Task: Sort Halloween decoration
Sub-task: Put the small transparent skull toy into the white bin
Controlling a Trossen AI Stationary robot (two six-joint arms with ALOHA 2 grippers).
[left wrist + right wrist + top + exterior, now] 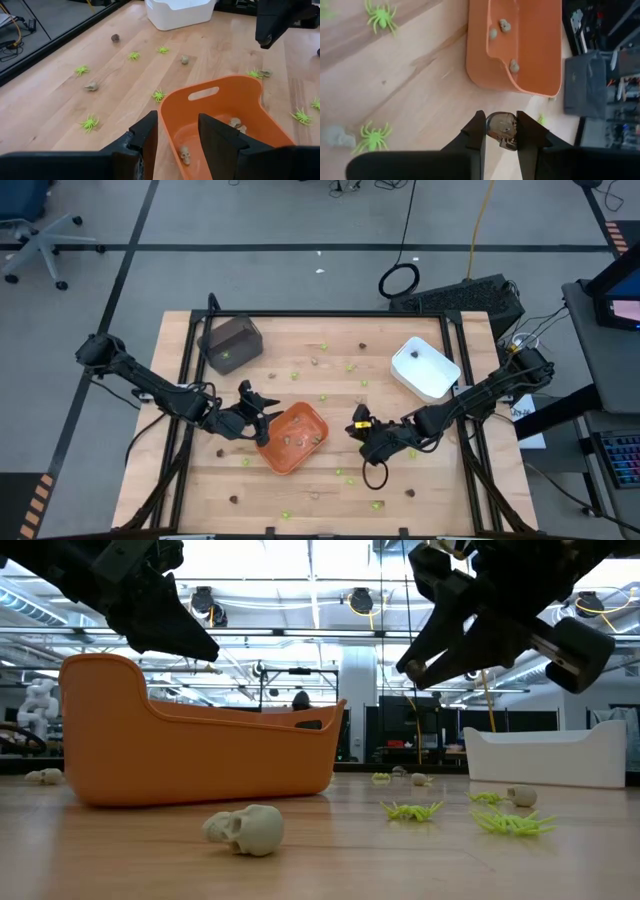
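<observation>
Lime-green spiders (pixel 89 121), tan-grey skulls (pixel 245 830) and dark brown pieces (pixel 115 38) lie scattered on the wooden table. A few tan skulls (pixel 185 155) lie in the orange tray (pixel 295 437). My right gripper (pixel 501 131) hovers just right of the tray (pixel 520 50), shut on a dark brown skull. My left gripper (pixel 177 142) is open and hangs above the tray's left rim (pixel 170 107), touching nothing. In the low view both grippers (pixel 190 635) (pixel 415 665) are well above the table. My right gripper pinches a dark brown skull (pixel 502 129) between its two fingers, one finger (pixel 477 132) on each side. It comes slanting down from the table's right. The skull is lifted clear of the table.
A white tray (pixel 425 368) sits at the far right and a dark grey tray (pixel 232 343) at the far left. Spiders (pixel 510 823) and skulls dot the wood around the orange tray. A black cable loop (pixel 375 476) lies below the right gripper.
</observation>
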